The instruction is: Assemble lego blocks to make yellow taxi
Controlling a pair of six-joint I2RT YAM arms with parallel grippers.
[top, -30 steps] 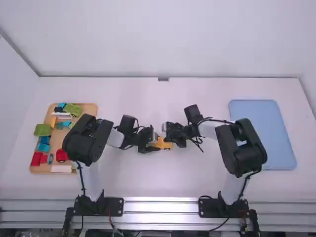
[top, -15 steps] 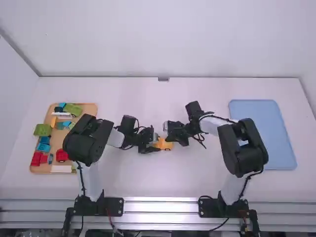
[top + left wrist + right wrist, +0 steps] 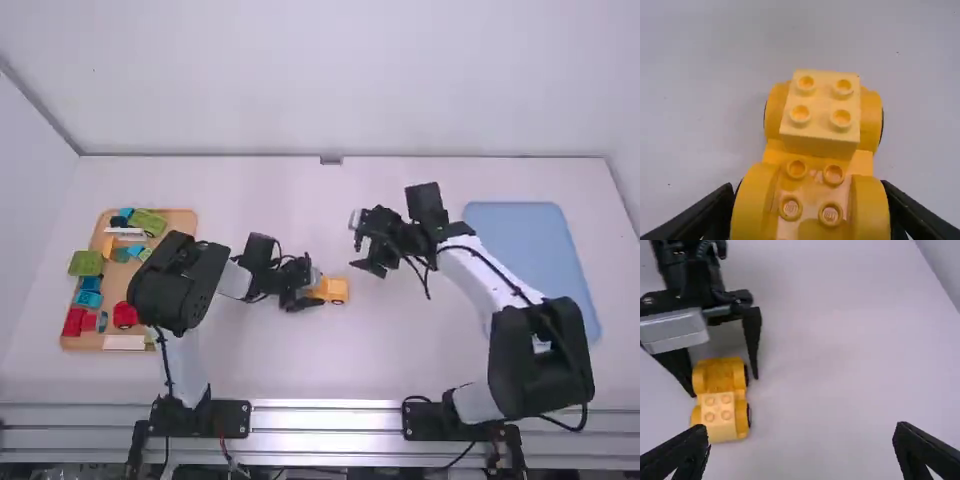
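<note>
Right hand now clear of the yellow car

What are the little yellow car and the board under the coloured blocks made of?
The yellow car looks like hard, smooth moulded plastic: it has a soft sheen and neat round studs. The board could be wood, or plastic in a wood colour; its tan, matt look is the only hint.
</note>
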